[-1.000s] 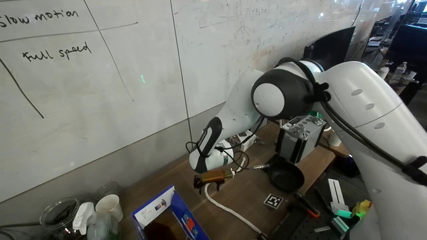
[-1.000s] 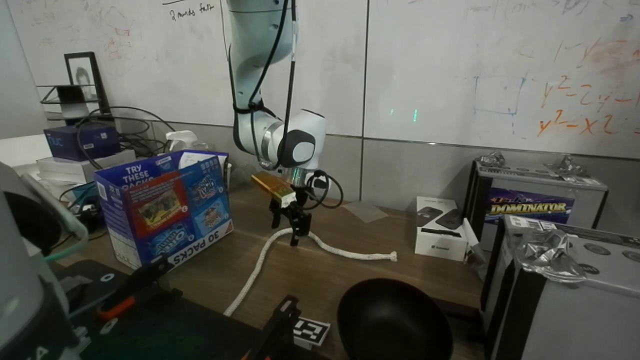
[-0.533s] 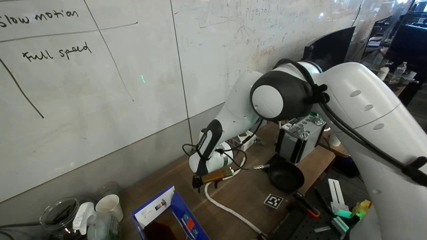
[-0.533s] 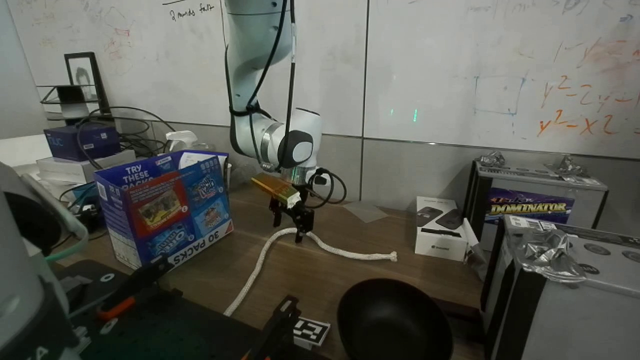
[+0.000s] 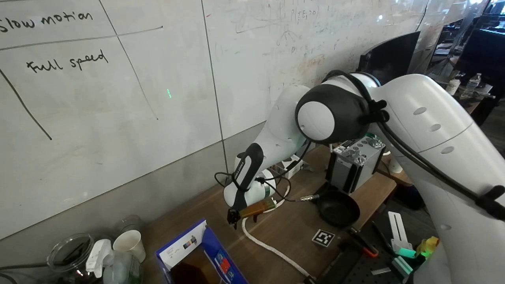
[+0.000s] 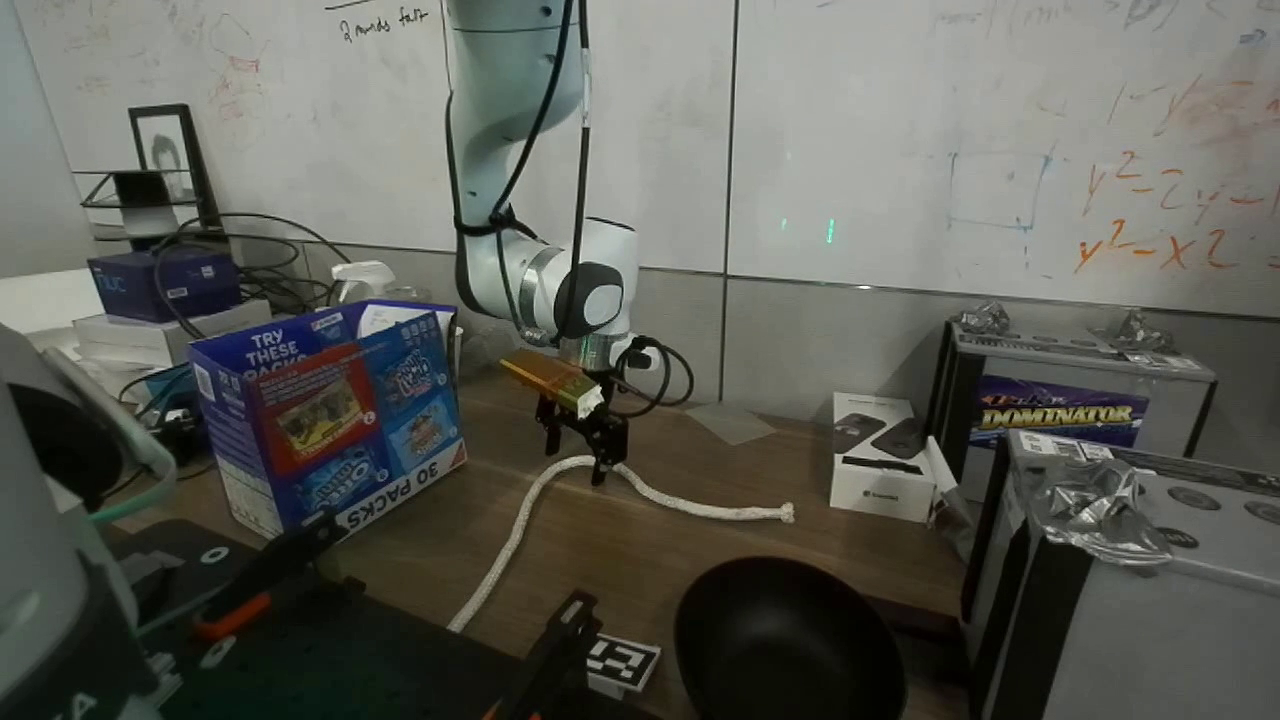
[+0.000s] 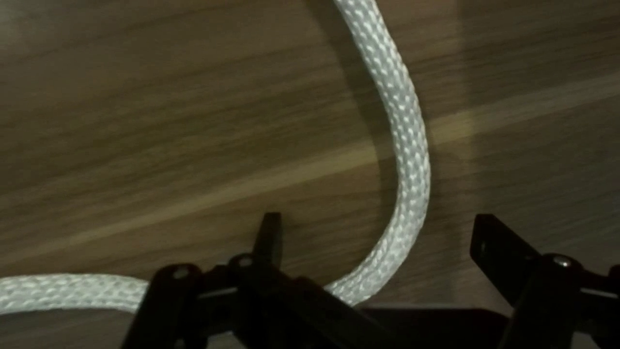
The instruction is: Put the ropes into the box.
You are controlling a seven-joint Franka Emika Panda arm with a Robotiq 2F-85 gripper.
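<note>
One white braided rope (image 6: 520, 520) lies in a long curve on the wooden table in both exterior views (image 5: 272, 249). The blue box (image 6: 330, 420) stands open at the top; its inner walls show in an exterior view (image 5: 221, 252). My gripper (image 6: 576, 465) points down over the rope's bend, beside the box. In the wrist view my gripper (image 7: 378, 218) is open, and the bend of the rope (image 7: 411, 155) runs between the two fingers, touching neither fingertip. Part of the rope is hidden behind the left finger. Whether the fingertips touch the table I cannot tell.
A black bowl-like pan (image 6: 790, 640) stands near a printed marker (image 6: 622, 662). Grey devices (image 6: 1130, 600) and a white carton (image 6: 880, 470) stand to one side. A paper cup (image 5: 130, 244) and a spray bottle (image 5: 118, 264) stand near the box. A whiteboard wall (image 5: 158, 157) rises behind.
My gripper has turned and shifted slightly over the rope, with the wrist moving a little toward the box side. The rope and the box have not moved.
</note>
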